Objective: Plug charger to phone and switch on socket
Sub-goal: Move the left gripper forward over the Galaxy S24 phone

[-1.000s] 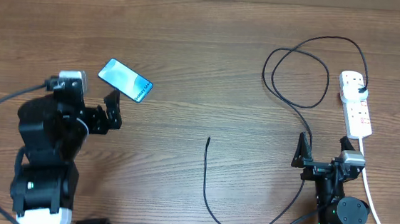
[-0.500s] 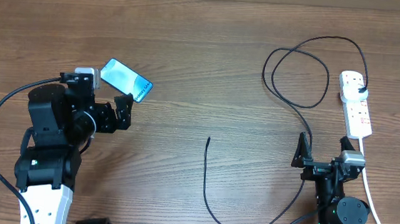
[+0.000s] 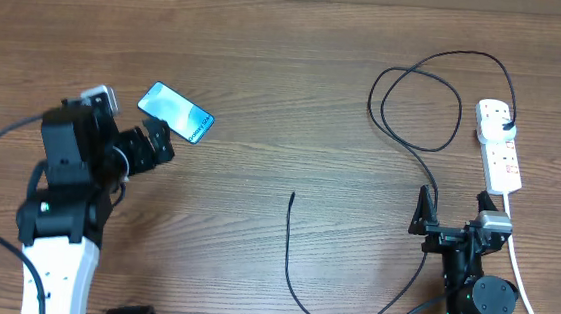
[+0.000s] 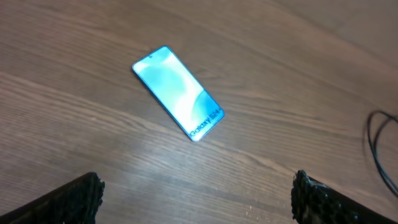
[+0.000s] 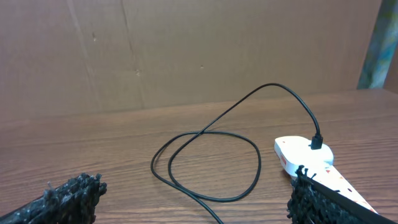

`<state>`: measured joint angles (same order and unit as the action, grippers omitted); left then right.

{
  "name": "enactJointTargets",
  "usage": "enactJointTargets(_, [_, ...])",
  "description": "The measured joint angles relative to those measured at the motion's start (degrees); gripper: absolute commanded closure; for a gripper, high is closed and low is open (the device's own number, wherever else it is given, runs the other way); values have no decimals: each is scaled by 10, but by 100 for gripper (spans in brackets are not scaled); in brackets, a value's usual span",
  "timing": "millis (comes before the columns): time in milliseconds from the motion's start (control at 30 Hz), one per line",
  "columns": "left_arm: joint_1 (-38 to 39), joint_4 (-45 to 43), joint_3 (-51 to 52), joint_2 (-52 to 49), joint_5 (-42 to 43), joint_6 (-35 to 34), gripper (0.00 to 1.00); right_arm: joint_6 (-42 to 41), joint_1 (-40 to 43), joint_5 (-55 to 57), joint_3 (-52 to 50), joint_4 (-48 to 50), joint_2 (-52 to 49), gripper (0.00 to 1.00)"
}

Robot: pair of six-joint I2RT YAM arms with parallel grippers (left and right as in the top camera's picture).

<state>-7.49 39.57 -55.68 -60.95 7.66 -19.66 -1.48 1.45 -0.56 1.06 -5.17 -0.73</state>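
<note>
moved: left gripper (image 3: 159, 143) has turned and come down a little, and sits just below-left of the phone (image 3: 176, 113), aimed at it.
left fingers: spread wide, holding nothing.
right gripper (image 3: 452, 213): far right of the phone, fingers apart, empty.
charger (image 3: 289, 228): loose tip right of the phone, well apart; plug already in the socket (image 3: 502, 159).
step: approaching the phone.
next: probably closing on the phone's edges without skidding it.

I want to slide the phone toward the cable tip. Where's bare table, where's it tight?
Bare table lies between the phone and the charger tip, and on from that tip to the right gripper. So is the far strip behind the phone. Tight: the right side, where the charger's loops lie beside the socket and run on past the right gripper.
</note>
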Motion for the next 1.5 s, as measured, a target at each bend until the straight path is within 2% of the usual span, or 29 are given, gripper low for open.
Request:
enactJointTargets(400, [0,139,-209,-180,-100,-108,0,0,0,0,0,0,0,0])
enactJointTargets(733, [0,143,-224,-192,-105,-126,0,0,0,0,0,0,0,0])
enactJointTargets(900, [1,158,-224,-192,-97,-177,0,0,0,0,0,0,0,0])
enactJointTargets(1133, [56,222,-294,-240,-155,-226,0,0,0,0,0,0,0,0])
enactJointTargets(1333, [116,280,-408,-332,-215,-271,0,0,0,0,0,0,0,0])
enactJointTargets(1500, [127,304,-471,-416,-235,-318,0,0,0,0,0,0,0,0])
